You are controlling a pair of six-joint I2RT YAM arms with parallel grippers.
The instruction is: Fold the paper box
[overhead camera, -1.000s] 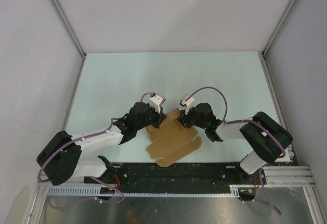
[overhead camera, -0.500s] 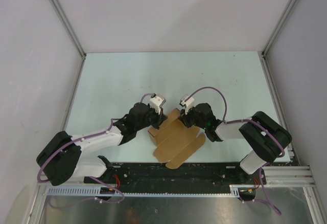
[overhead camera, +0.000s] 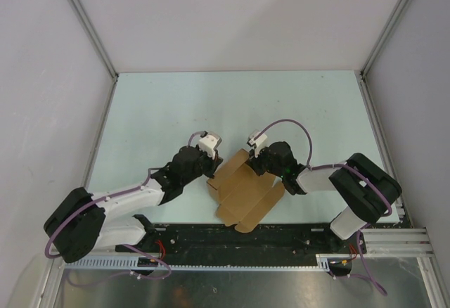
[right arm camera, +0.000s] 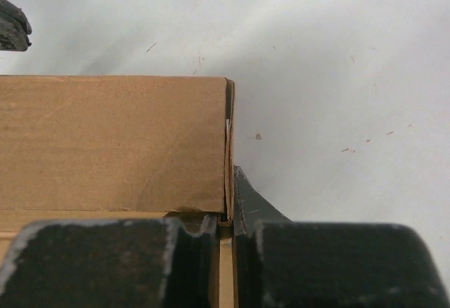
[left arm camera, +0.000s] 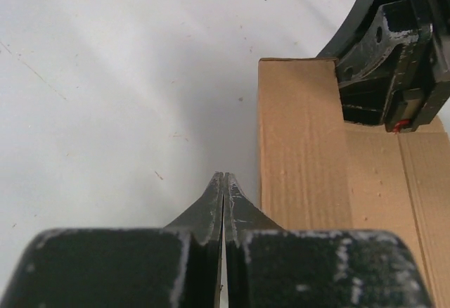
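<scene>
- Right gripper (right arm camera: 226, 213) was pinched narrow on a raised flap of the paper box (right arm camera: 112, 143). The thin cardboard edge sat between its fingers in the right wrist view.
- Left gripper (left arm camera: 223, 199) was fully closed, fingers pressed tip to tip, holding nothing.
- Its tips hung low over the pale table (left arm camera: 105, 76), just left of the box's long edge. Contact with that edge could not be told.
- From overhead, the paper box lay at the near middle of the table, between the two grippers.
- Most of the brown sheet lay flat, crease lines showing. Round-ended flaps pointed toward the near edge.
- One long panel stood up along the far side, with the right gripper at its right-hand corner.
- Both arms reached in from the near edge, the left from the near left and the right from the near right. Their wrists angled toward each other over the cardboard.
</scene>
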